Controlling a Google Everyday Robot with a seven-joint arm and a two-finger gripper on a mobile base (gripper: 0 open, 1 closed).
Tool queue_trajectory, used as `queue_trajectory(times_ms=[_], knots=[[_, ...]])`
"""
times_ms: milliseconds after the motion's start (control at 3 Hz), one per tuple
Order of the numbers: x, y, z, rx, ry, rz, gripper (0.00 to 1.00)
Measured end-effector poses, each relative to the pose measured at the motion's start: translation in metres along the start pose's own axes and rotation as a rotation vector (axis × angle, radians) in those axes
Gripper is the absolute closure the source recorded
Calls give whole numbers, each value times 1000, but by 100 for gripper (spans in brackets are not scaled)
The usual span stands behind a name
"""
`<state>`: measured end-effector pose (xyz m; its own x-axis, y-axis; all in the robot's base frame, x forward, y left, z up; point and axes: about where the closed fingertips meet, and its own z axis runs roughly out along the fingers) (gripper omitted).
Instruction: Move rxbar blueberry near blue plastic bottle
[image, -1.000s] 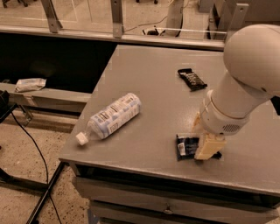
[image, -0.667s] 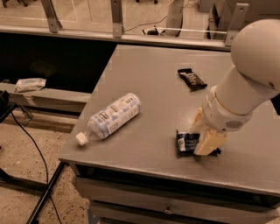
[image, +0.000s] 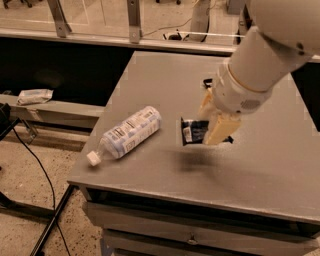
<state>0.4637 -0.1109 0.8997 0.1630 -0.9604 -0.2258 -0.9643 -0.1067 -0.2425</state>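
The blue plastic bottle (image: 127, 134) lies on its side near the left front of the grey table (image: 150, 80), its white cap pointing to the front-left edge. My gripper (image: 212, 127) is shut on the rxbar blueberry (image: 194, 132), a dark navy wrapper with a white patch at its left end. It holds the bar lifted above the table, with a shadow beneath it, to the right of the bottle. The bar sticks out to the left of the tan fingers (image: 220, 131).
A black bar wrapper (image: 207, 82) lies behind the arm, mostly hidden by it. The table's front and left edges are close to the bottle. A low ledge with a crumpled packet (image: 34, 95) runs on the left, and cables lie on the floor.
The gripper has lifted the rxbar blueberry off the table and carried it left, closer to the bottle. The view has not shifted, so the table and bottle sit the same in the frame.
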Motion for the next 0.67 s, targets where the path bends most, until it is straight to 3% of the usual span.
queue_trajectory(times_ms=[333,667], knots=[[-39,-10,14,-24,-12,-68,100],[-68,-5,39,-69,-25,-114,100]])
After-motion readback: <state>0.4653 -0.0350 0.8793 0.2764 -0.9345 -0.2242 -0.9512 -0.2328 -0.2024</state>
